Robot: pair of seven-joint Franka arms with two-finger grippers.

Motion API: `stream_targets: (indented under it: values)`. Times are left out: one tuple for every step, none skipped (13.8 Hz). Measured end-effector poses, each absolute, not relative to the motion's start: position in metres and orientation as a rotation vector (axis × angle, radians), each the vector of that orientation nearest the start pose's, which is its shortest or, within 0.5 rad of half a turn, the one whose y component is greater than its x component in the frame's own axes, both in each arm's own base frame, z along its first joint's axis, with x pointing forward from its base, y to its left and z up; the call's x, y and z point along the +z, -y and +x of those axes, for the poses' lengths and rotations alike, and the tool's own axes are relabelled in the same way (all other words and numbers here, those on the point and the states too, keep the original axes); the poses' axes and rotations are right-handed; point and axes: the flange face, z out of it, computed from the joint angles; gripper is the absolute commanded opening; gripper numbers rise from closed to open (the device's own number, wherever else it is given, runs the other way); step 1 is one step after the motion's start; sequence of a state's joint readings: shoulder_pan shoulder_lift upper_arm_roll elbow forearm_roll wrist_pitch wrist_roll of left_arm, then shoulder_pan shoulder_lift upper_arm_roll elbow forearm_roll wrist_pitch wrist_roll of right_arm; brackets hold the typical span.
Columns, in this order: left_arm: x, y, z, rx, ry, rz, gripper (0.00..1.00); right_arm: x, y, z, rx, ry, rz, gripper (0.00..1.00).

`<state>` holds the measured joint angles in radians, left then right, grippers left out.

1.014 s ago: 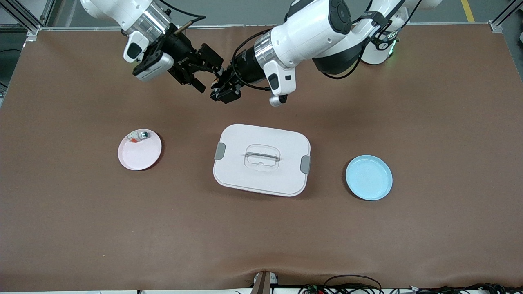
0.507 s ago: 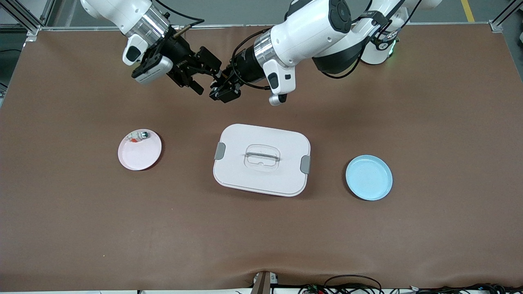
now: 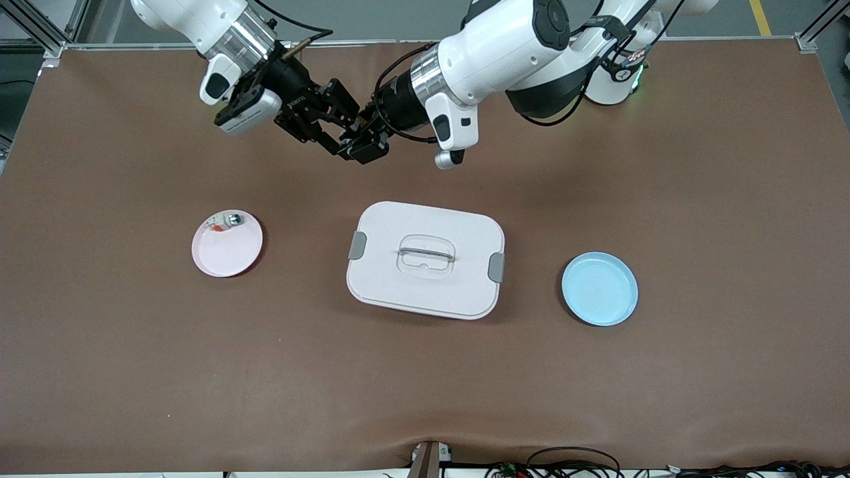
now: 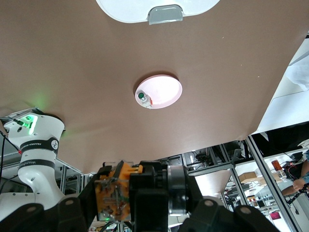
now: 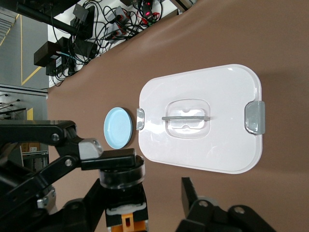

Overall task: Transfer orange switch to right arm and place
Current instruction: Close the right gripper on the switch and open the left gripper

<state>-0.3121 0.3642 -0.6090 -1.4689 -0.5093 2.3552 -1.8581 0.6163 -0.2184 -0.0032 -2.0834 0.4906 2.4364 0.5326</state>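
The orange switch [image 3: 351, 135] hangs in the air over the brown mat, with my left gripper [image 3: 358, 145] shut on it. In the left wrist view its orange-tan end [image 4: 112, 197] and black body sit between my left gripper's [image 4: 140, 215] jaws. My right gripper [image 3: 337, 125] meets it from the right arm's end, open, with its fingers on either side of the switch [image 5: 124, 193]. In the right wrist view one finger of my right gripper [image 5: 140, 208] lies close beside the switch. The other finger [image 5: 193, 198] stands apart, with mat showing in the gap.
A white lidded box [image 3: 425, 260] sits mid-table, also in both wrist views [image 4: 159, 9] [image 5: 203, 121]. Toward the right arm's end, a pink plate [image 3: 229, 252] [image 4: 164, 89] holds a whitish green-tipped piece [image 3: 226, 221]. Toward the left arm's end lies a blue plate [image 3: 599, 288] [image 5: 118, 128].
My right gripper's fingers have narrowed around the switch. The left gripper has kept its hold and moved slightly.
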Motion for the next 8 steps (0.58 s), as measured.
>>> stream_targets:
  values:
    - [0.5702, 0.5163, 0.4726, -0.679, -1.442, 1.913, 0.15, 0.5876, -0.3109, 0.4357, -0.321, -0.245, -2.454, 0.08]
    - [0.5697, 0.5172, 0.4716, -0.68, -1.441, 1.915, 0.15, 0.5905, -0.3126, 0.4339, -0.327, -0.239, -2.448, 0.0]
    - [0.5705, 0.5174, 0.4713, -0.68, -1.44, 1.914, 0.15, 0.5914, -0.3121, 0.4334, -0.329, -0.239, -2.447, 0.0]
    - [0.5709, 0.5175, 0.4712, -0.68, -1.439, 1.914, 0.15, 0.5917, -0.312, 0.4333, -0.33, -0.238, -2.446, 0.0]
    - [0.5708, 0.5175, 0.4712, -0.68, -1.439, 1.914, 0.15, 0.5917, -0.312, 0.4333, -0.33, -0.238, -2.446, 0.0]
    - [0.5709, 0.5175, 0.4712, -0.68, -1.439, 1.914, 0.15, 0.5917, -0.3119, 0.4333, -0.33, -0.239, -2.446, 0.0]
    - [0.5709, 0.5175, 0.4712, -0.68, -1.439, 1.914, 0.19, 0.5917, -0.3119, 0.4333, -0.33, -0.239, -2.446, 0.0]
    - [0.5709, 0.5175, 0.4712, -0.68, -1.439, 1.914, 0.28, 0.5917, -0.3119, 0.4333, -0.33, -0.239, -2.446, 0.0]
